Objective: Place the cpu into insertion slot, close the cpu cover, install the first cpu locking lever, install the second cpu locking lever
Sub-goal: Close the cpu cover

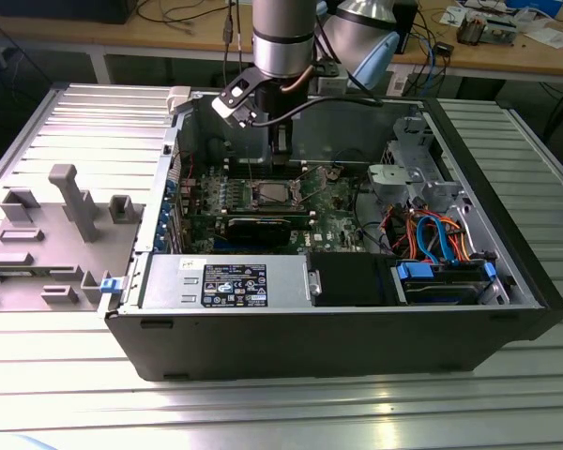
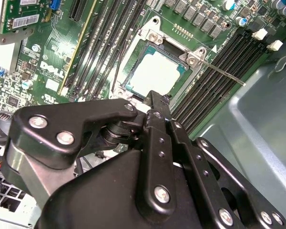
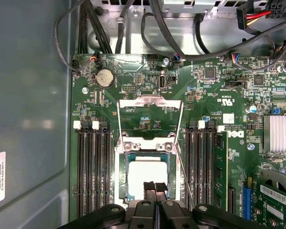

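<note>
cpu (image 3: 145,174) seated in insertion slot (image 3: 123,176), centre of the exterior view. cpu cover (image 3: 150,101) open, locking lever (image 3: 185,179) unlatched. Hand (image 3: 154,186) pressed together, empty, at the cpu's edge.

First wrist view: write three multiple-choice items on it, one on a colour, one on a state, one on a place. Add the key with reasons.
1. The motherboard is: A blue; B green; C red.
2. The cpu cover is: A shut flat; B swung open; C bent in two.
3. The cpu lies: A on the cpu cover; B on the bare motherboard; C in the insertion slot.
Key: B, the board is green in both wrist views; B, the frame lies clear of the slot and leaves the cpu uncovered; C, its silver-grey top sits inside the slot's rim.
</note>
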Robot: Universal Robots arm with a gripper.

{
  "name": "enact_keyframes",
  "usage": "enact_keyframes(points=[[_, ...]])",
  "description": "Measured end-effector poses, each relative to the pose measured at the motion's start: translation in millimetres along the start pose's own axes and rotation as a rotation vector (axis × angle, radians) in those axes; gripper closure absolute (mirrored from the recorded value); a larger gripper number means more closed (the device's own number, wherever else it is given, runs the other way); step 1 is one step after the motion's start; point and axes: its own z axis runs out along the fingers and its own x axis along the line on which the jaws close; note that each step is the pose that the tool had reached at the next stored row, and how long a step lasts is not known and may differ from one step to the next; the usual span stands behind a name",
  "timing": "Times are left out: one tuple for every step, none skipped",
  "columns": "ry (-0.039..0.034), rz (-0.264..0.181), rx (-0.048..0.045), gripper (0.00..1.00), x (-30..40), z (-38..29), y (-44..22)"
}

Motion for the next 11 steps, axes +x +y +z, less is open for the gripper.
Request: enact_keyframes(points=[[0.0001,0.0,0.0,0.89,0.0,-0.3,0.0],[0.0001,0.0,-0.0001,0.89,0.0,-0.8,0.0],[0.0,0.0,-0.0001,0.89,0.0,-0.9,0.1],[-0.0003,0.0,-0.0002,0.89,0.0,-1.0,0.1],[-0.0021,0.0,0.0,0.89,0.0,-1.3,0.1],[-0.0026,0.0,0.0,0.89,-0.1,-1.3,0.0],[-0.003,0.0,0.0,0.89,-0.1,-1.3,0.0],[-0.004,0.0,0.0001,0.89,0.0,-1.3,0.0],[-0.0046,0.0,0.0001,0.89,0.0,-1.4,0.0],[-0.005,0.0,0.0,0.89,0.0,-1.4,0.1],[-0.0057,0.0,0.0,0.89,0.0,-1.5,0.1]])
